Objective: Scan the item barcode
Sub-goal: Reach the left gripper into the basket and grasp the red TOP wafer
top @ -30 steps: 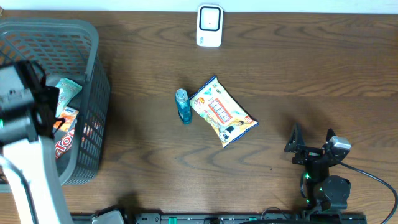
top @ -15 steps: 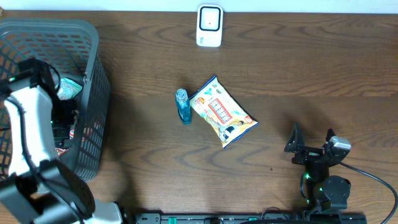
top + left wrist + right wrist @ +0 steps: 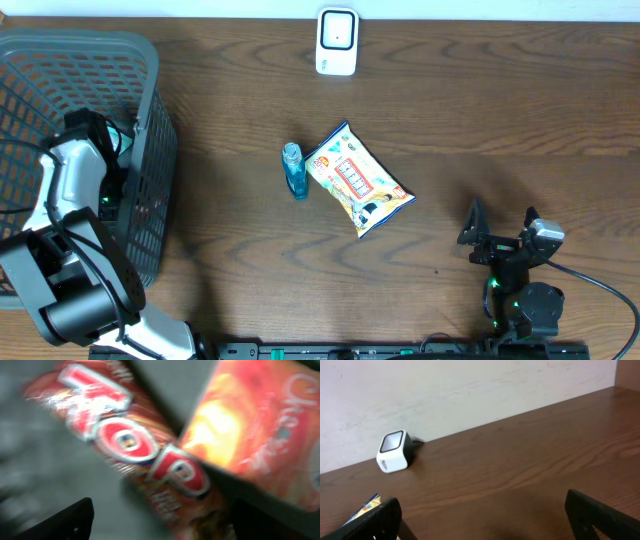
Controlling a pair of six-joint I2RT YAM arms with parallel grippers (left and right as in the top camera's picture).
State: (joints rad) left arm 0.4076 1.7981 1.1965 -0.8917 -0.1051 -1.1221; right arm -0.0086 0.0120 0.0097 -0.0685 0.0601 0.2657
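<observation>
Site: mock shop checkout. White barcode scanner (image 3: 337,42) sitting at wooden tabletop (image 3: 480,110) far edge; grey shopping basket (image 3: 150,60) holding snack pkts (image 3: 135,445); snack bag (image 3: 358,180) & sm. blue bottle (image 3: 294,170) lying mid-tabletop.

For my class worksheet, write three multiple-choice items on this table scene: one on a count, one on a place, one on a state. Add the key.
1. Besides the white scanner, how many items lie on the bare table?
A. one
B. two
C. four

2. Where is the left gripper?
A. over the scanner
B. down in the grey basket
C. at the table's middle

3. What state is the right gripper in?
A. shut on the scanner
B. open, empty
C. shut, empty

Key:
1 B: only the snack bag and the blue bottle lie there.
2 B: its arm reaches into the basket, and its camera looks close onto red packets.
3 B: its fingers stand wide apart with nothing between them.
</observation>
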